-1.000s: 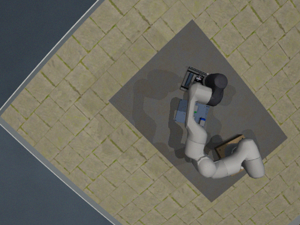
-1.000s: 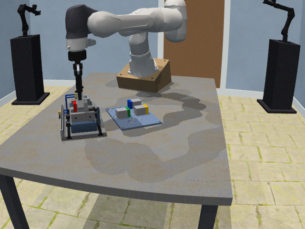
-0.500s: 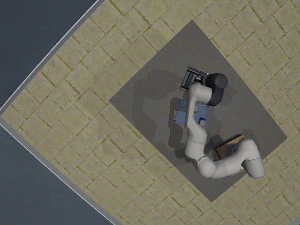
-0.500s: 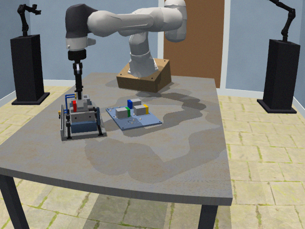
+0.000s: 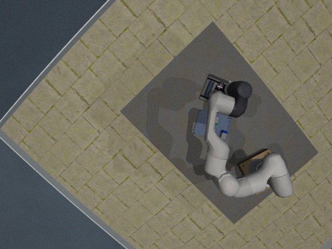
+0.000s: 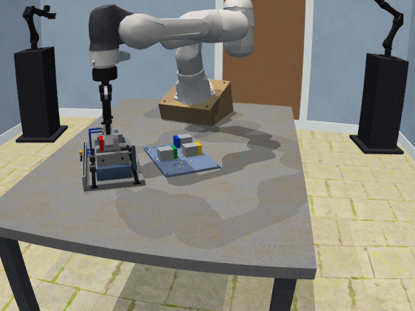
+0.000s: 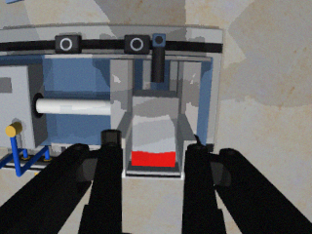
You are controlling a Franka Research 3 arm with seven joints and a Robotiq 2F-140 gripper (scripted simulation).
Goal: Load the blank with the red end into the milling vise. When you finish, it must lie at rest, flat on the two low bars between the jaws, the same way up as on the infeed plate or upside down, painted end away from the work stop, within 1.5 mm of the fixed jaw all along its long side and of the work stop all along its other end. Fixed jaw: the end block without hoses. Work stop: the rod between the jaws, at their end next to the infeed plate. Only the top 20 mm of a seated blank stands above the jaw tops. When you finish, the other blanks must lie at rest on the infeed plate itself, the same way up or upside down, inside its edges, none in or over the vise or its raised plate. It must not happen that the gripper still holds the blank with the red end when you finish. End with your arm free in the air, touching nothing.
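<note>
In the top view, the arm's dark wrist [image 5: 239, 92] hides the gripper and part of the milling vise [image 5: 203, 98], while its pale forearm [image 5: 211, 125] covers part of the infeed plate [image 5: 199, 125]. The small black arm [image 6: 391, 32] at the exterior view's right is cut off by the upper edge. In the wrist view, the low bars beneath the red-ended blank [image 7: 154, 129] are hidden, and any gap at the work stop [image 7: 157, 65] is too small to tell.
</note>
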